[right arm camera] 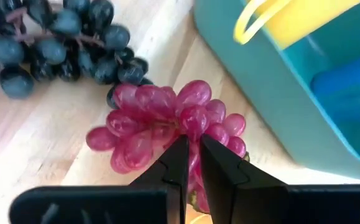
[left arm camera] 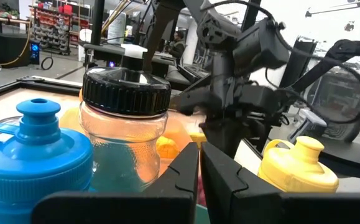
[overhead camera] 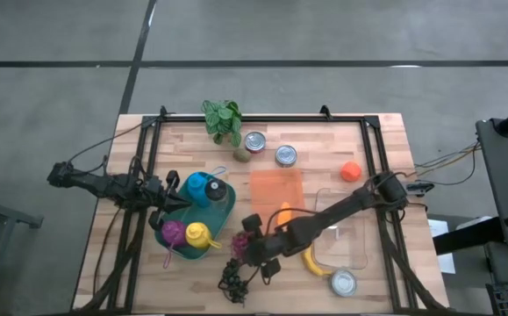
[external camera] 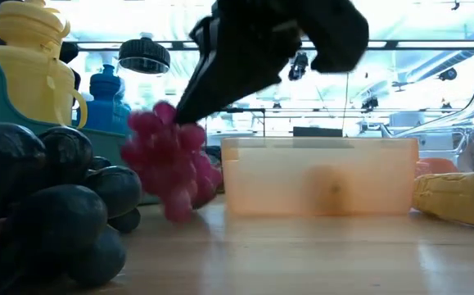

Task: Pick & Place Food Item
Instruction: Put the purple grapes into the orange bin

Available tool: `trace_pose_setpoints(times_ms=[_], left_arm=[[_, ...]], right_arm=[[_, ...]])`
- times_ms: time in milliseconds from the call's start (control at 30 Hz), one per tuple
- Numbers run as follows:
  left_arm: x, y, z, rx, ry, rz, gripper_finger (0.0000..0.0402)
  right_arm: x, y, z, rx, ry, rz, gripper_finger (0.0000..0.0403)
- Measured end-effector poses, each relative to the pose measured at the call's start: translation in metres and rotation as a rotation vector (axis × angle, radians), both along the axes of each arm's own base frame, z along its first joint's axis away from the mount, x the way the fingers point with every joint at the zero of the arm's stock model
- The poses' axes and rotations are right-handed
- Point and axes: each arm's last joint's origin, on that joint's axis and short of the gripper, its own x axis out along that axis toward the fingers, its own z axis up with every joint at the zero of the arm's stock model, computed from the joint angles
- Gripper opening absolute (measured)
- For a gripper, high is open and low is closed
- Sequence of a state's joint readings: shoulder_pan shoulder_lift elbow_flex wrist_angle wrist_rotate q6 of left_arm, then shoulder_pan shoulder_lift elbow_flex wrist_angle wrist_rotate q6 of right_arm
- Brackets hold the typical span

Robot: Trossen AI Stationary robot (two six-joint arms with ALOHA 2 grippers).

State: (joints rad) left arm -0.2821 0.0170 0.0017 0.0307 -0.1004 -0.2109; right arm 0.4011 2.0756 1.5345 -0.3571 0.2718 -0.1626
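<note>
A bunch of pink-red grapes (overhead camera: 239, 243) (external camera: 171, 164) (right arm camera: 148, 124) hangs near the table's front, just right of the teal tray (overhead camera: 227, 215). My right gripper (overhead camera: 248, 235) (external camera: 189, 115) (right arm camera: 190, 146) is shut on its top. A bunch of dark grapes (overhead camera: 233, 281) (external camera: 48, 197) (right arm camera: 55, 43) lies on the wood nearer the front edge. My left gripper (overhead camera: 183, 200) (left arm camera: 201, 155) waits shut and level at the tray's left side, facing the bottles in it. My right gripper pinches the top middle of the pink-red bunch (right arm camera: 181, 124) between its two fingertips. The fingers come slanting down from the table's right. The bunch hangs below them (external camera: 175, 205); whether its lowest berries touch the table I cannot tell.
In the tray stand a blue bottle (overhead camera: 199, 186), a black-lidded jar (overhead camera: 217, 190), a yellow bottle (overhead camera: 198, 234) and a magenta one (overhead camera: 174, 231). An orange container (external camera: 318, 176), clear box (overhead camera: 346, 233), banana (overhead camera: 311, 262), carrot (overhead camera: 283, 213), cans (overhead camera: 286, 155) and plant (overhead camera: 223, 118) lie around.
</note>
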Motion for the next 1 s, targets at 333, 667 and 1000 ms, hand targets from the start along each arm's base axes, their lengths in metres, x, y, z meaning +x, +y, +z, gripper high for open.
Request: trace_pose_setpoints(times_ms=[333,667,1000], left_arm=[[0.0,0.0,0.0,0.0,0.0,0.0,0.0022],[0.0,0.0,0.0,0.0,0.0,0.0,0.0022],[0.0,0.0,0.0,0.0,0.0,-0.001,0.0021]], right_arm=[[-0.009,-0.003,0.039,0.039,-0.082,-0.004,0.0031],[-0.026,-0.01,0.09,0.087,-0.193,-0.002,0.0031],[-0.023,-0.004,0.077,0.193,-0.141,0.015,0.0031]])
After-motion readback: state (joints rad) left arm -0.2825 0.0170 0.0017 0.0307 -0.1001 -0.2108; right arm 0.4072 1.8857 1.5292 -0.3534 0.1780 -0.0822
